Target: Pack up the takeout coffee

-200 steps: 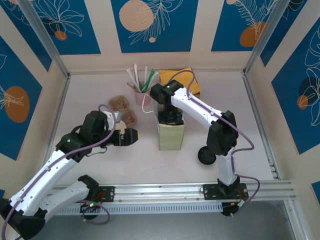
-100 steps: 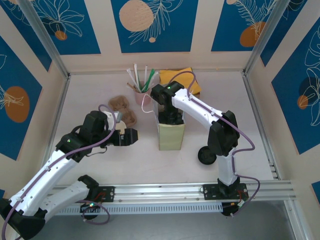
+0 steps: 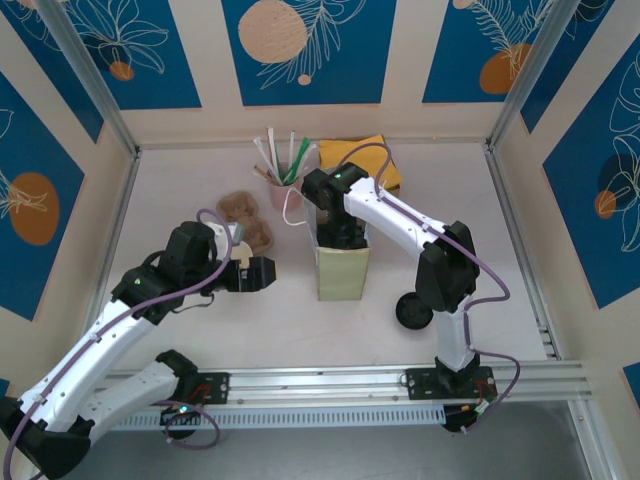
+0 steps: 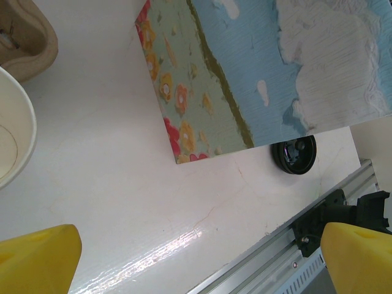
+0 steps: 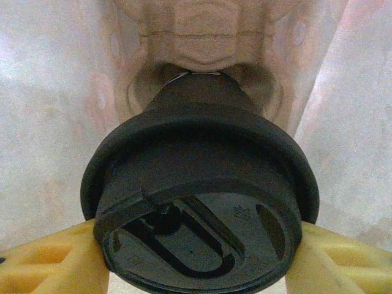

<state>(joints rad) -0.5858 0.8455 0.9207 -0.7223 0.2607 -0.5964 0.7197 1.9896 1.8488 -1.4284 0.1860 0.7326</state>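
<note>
Little has changed in the last second: the right arm is still bent over the tall pale-yellow paper bag, its right gripper sunk into the bag's open top, and the left arm has not moved. In the right wrist view the right gripper is clenched on the takeout coffee, one yellow finger pressed to each side of its round black plastic lid. The cup body is partly hidden under that lid. The lid carries moulded marks, one like a small triangle, too blurred to read. The coffee hangs between the bag's pale walls, above a pocket of a moulded brown pulp carrier; whether it is seated there cannot be told. The left gripper hovers over the table left of the bag, its yellow fingers spread wide and holding nothing. Its camera shows the bag's side printed with small flowers, blue sky and white cloud, and a spare black lid lying on the white table near the bag's foot. A pink cup of straws stands behind the bag.
</note>
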